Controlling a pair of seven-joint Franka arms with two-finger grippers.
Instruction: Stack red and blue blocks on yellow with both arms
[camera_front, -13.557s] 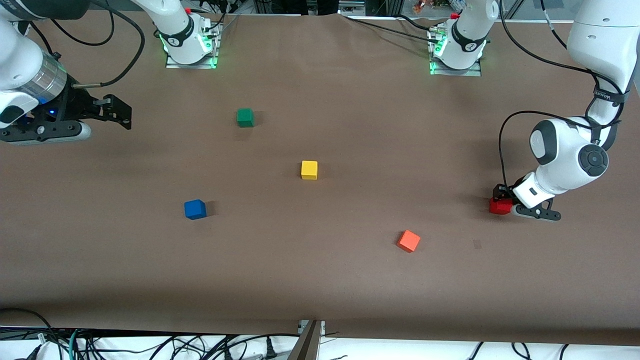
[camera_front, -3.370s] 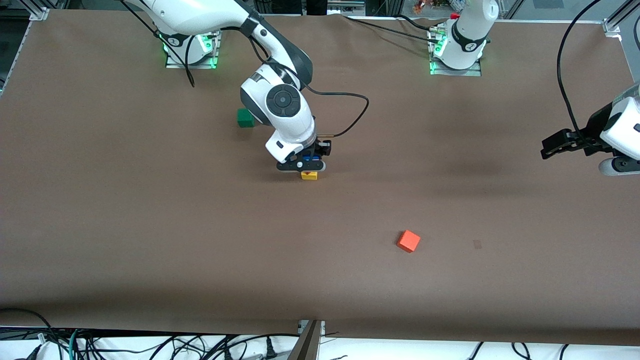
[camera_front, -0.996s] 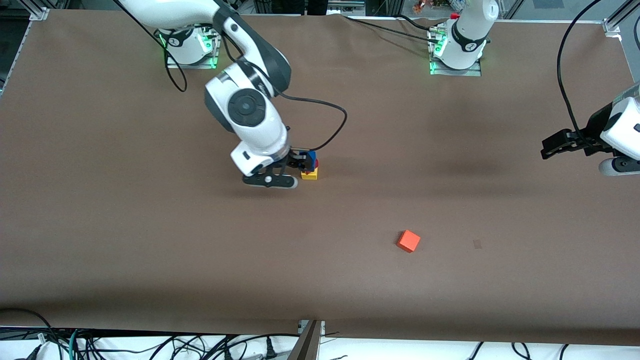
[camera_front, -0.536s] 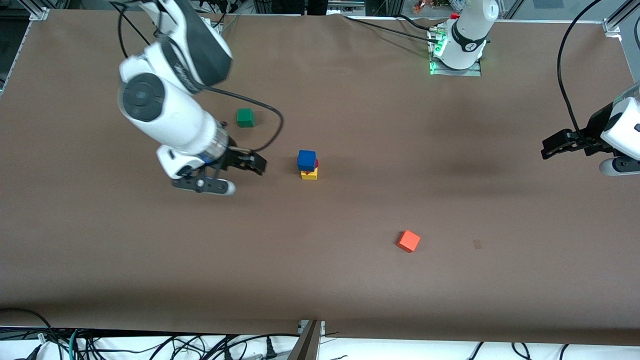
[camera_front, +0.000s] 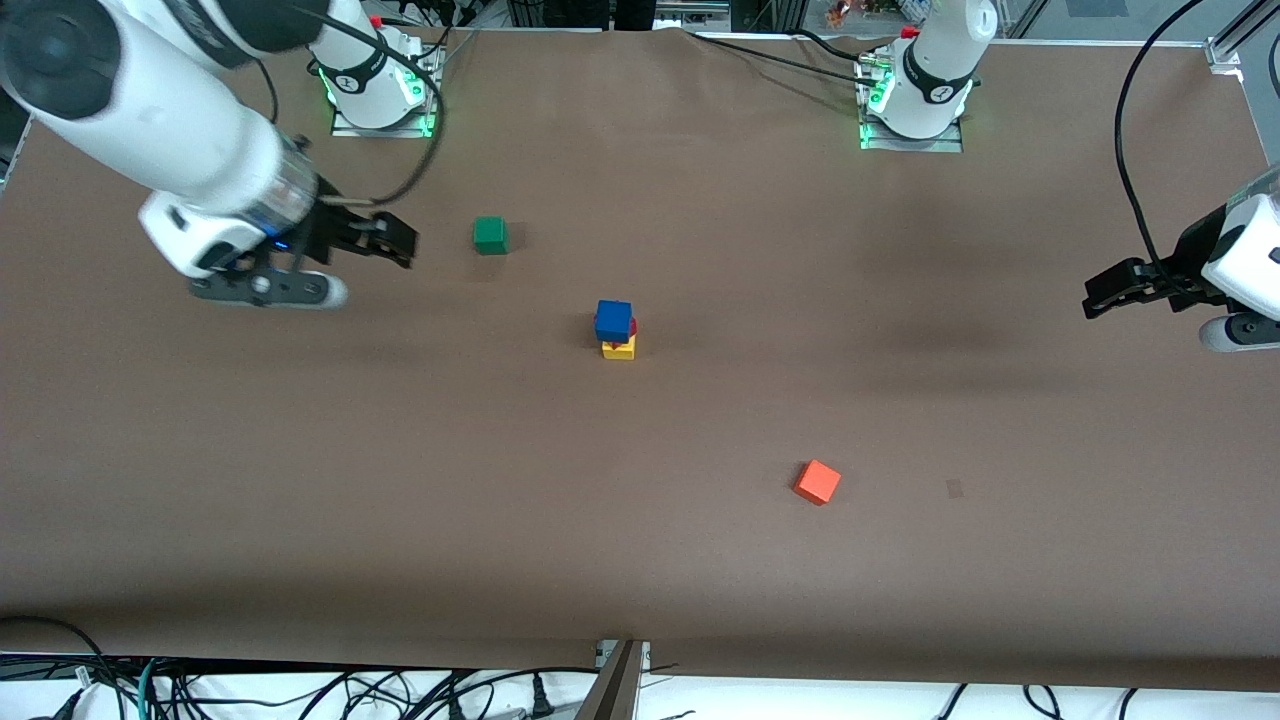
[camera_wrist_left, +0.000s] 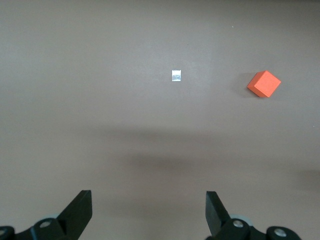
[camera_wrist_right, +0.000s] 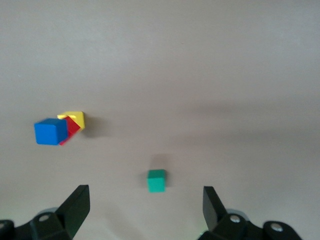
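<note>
A stack stands mid-table: the yellow cube (camera_front: 619, 349) at the bottom, the red block (camera_front: 632, 329) on it, mostly hidden, and the blue block (camera_front: 613, 320) on top. The right wrist view shows the blue block (camera_wrist_right: 50, 131), the red block (camera_wrist_right: 73, 128) and the yellow cube (camera_wrist_right: 75, 117). My right gripper (camera_front: 400, 240) is open and empty, up in the air toward the right arm's end of the table, beside the green cube. My left gripper (camera_front: 1100, 297) is open and empty, waiting over the left arm's end of the table.
A green cube (camera_front: 490, 234) lies nearer the robots' bases than the stack; it also shows in the right wrist view (camera_wrist_right: 156, 180). An orange cube (camera_front: 818, 482) lies nearer the front camera, toward the left arm's end, and shows in the left wrist view (camera_wrist_left: 264, 84).
My right gripper has let go of the blue block on the stack, opened, and drawn back up toward its own end of the table. The left arm has moved up.
</note>
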